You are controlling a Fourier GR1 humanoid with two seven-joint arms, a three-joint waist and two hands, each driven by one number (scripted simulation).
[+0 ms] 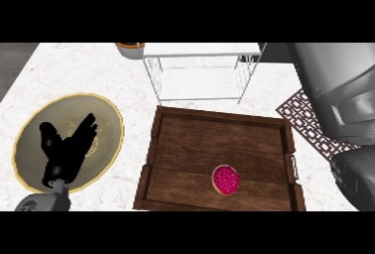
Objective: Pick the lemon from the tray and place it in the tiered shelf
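Guessing light, slippery magenta fruit in wooden tray, pinching across its sides; left robot hand resting open.

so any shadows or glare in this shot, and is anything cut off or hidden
Head view: lighting is flat, with no glare on the wooden tray or the counter; the left hand shows as a black shape over the plate; a large grey shape fills the right side, cut by the edge; the right hand is not in view.
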